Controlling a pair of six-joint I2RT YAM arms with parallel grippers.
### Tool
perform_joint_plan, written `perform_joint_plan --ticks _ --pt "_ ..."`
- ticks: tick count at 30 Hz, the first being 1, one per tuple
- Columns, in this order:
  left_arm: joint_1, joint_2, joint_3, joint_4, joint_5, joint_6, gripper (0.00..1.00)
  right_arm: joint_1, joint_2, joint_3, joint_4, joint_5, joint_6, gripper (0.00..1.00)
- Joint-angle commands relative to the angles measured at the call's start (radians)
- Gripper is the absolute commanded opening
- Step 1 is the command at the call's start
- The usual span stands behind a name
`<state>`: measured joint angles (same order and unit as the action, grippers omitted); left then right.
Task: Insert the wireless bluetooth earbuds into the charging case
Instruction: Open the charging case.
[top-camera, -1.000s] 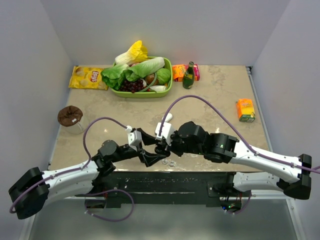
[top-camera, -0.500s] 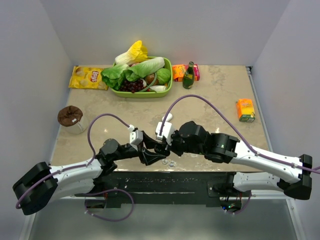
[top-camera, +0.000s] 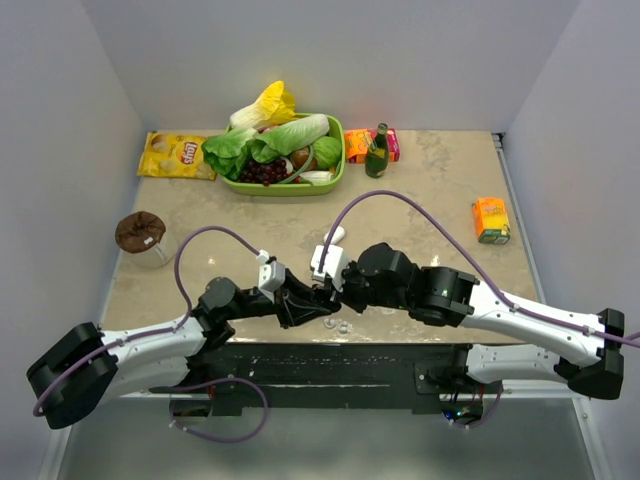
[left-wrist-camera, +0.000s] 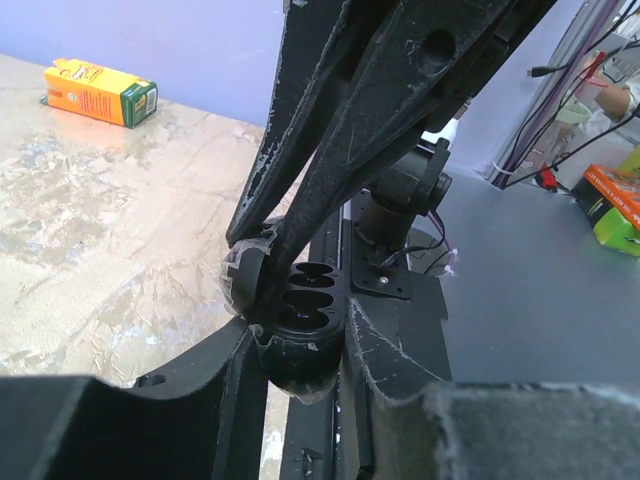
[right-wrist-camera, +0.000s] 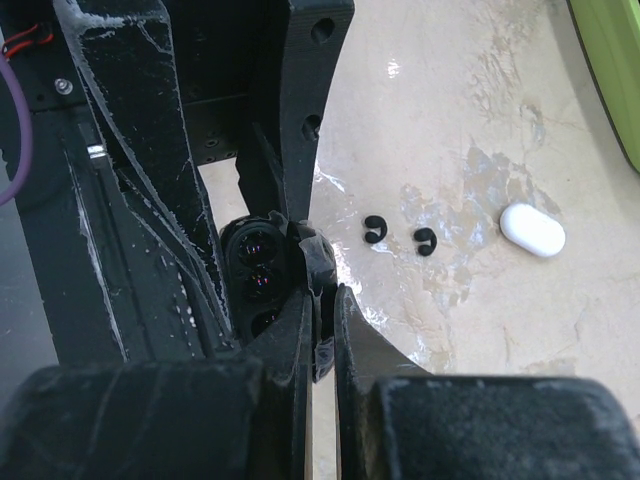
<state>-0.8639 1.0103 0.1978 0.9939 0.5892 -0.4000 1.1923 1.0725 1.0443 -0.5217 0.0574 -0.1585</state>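
Steadying the case, it seems: the left fingers (left-wrist-camera: 380, 350) hug the open black case (left-wrist-camera: 300, 325) on both sides, and the right fingers (right-wrist-camera: 365, 345) pinch its lid (left-wrist-camera: 245, 280), nearly shut. Two black earbuds (right-wrist-camera: 375, 230) lie loose on the desk (right-wrist-camera: 470, 100), mid-frame in the right wrist view — next, one arm likely must let go and pick a bud.

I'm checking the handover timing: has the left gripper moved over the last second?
Yes. The left gripper has edged toward the two whitish earbuds, which stayed put, and its jaws have closed in on the black charging case.
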Motion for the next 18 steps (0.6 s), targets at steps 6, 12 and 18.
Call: perform_joint_plan --ticks 6,12,18 --pt "0.006 -0.007 -0.008 0.068 0.006 0.027 0.0 0.004 -0.005 0.013 0.038 -0.019 0.016 0.0" --pt "0.008 -0.015 -0.046 0.124 -0.014 0.017 0.0 0.006 -0.023 0.01 0.084 0.05 0.076 0.42" --pt "0.008 -0.053 -0.08 0.132 -0.083 0.016 0.0 -0.037 -0.081 0.02 0.212 0.105 0.195 0.72"
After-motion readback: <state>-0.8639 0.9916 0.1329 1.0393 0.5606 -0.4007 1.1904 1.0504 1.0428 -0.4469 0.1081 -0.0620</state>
